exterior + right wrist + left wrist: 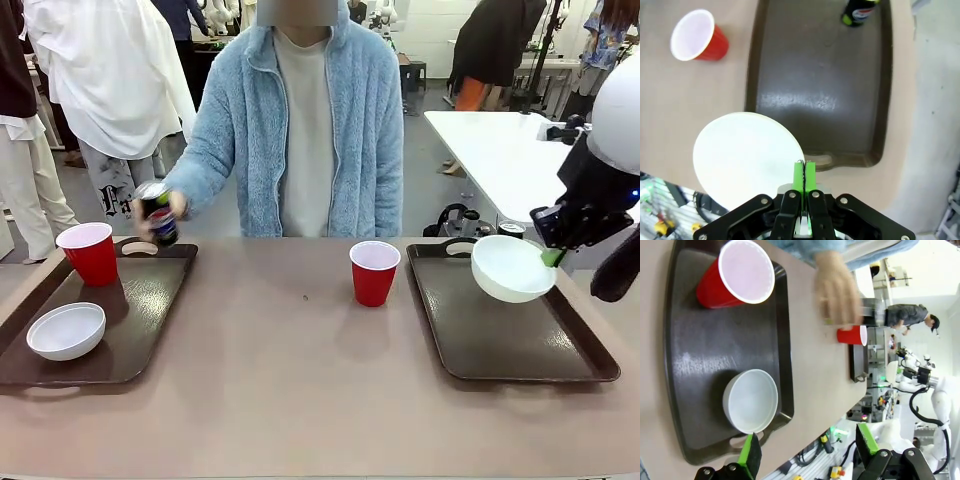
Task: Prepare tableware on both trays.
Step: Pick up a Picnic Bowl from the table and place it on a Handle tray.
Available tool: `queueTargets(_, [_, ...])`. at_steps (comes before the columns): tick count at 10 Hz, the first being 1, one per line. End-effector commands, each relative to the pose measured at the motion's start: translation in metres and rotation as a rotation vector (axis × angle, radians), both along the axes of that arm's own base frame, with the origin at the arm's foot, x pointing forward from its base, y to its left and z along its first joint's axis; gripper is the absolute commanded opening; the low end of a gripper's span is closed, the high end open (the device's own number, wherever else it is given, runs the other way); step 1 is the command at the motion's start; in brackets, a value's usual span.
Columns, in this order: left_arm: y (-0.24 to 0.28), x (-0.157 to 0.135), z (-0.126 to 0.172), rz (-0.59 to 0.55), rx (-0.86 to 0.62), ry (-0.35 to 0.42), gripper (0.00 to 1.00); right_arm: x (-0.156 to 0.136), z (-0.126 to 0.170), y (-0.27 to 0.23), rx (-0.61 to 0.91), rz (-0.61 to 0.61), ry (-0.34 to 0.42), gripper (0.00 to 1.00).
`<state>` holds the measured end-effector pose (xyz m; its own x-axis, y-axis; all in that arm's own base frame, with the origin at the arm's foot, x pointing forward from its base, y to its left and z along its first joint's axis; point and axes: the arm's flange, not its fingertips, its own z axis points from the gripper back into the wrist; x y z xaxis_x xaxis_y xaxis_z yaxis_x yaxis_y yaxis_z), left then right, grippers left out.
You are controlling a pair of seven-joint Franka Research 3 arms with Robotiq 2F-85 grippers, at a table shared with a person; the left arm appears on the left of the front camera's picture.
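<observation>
My right fingers (pixel 804 172) pinch the white bowl (pixel 510 268) by its rim, tilted and hanging above the right tray (pixel 500 345), so the set-down spot lies straight below, I reckon.

Two dark brown rimmed trays lie flat, well apart. The left tray (pixel 150 315) carries an upright red cup (pixel 90 253) at its far corner and a white bowl (pixel 66 331) resting upright near its front. A black can (pixel 157 212) is tilted in the person's hand (pixel 178 205) above that tray's far edge. A second red cup (pixel 374 272) stands on the table (pixel 300 390) between the trays, near the right tray (pixel 500 345). The second bowl (pixel 511 268) hangs tilted over this tray, pinched by its rim in the right gripper (pixel 804 166). A second can (pixel 857 11) stands at its far edge.
</observation>
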<state>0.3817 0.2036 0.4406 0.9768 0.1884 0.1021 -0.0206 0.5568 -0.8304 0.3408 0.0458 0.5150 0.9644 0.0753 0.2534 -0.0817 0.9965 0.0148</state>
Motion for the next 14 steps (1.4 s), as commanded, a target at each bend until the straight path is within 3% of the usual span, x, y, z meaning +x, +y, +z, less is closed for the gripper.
queueTargets(1, [-0.001,-0.001,0.003,0.013,-0.021,-0.005,1.00,0.011,-0.035,-0.013,-0.056,-0.024,-0.039,0.00])
queueTargets(5, [-0.001,-0.001,0.003,0.013,-0.021,-0.005,1.00,0.026,-0.084,-0.021,0.031,-0.027,-0.034,0.00])
queueTargets(6, [-0.001,-0.001,0.003,0.013,-0.021,-0.005,1.00,0.025,-0.084,-0.017,0.055,-0.032,-0.078,0.00])
queueTargets(7, [-0.001,-0.001,0.003,0.013,-0.021,-0.005,1.00,0.033,-0.067,-0.019,-0.009,-0.040,-0.012,0.00])
queueTargets(11, [-0.001,-0.001,0.003,0.013,-0.021,-0.005,1.00,0.037,-0.069,-0.018,0.002,-0.043,-0.019,0.01])
queueTargets(14, [-0.001,-0.001,0.003,0.013,-0.021,-0.005,1.00,0.064,-0.113,-0.037,0.003,-0.101,-0.024,0.01])
